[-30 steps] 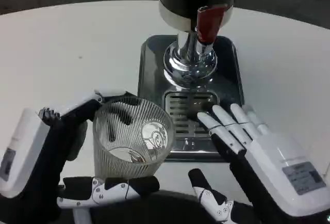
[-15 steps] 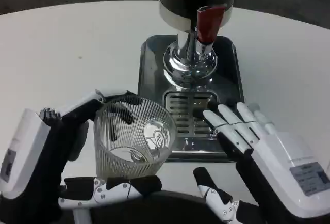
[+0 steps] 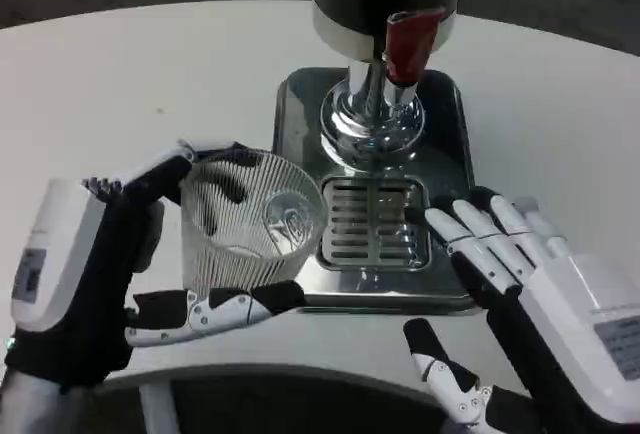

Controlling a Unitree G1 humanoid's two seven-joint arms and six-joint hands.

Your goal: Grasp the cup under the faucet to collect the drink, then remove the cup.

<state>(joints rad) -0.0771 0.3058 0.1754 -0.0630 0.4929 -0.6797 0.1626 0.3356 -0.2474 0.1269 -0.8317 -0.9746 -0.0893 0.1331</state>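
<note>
Your left hand grips the ribbed glass cup, which sits just left of the drip grate, not yet under the red-handled faucet. Slide it right, upright, until its mouth centers below the spout. Your right hand hovers with fingers spread, holding nothing; keep it clear.

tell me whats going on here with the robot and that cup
The left robot hand holds a ribbed clear cup, tilted, at the left edge of the dispenser's drip tray. The cup looks empty and is not under the faucet, which hangs over the grate. The right robot hand is open, holding nothing, with its fingers over the tray's right front corner.
</note>
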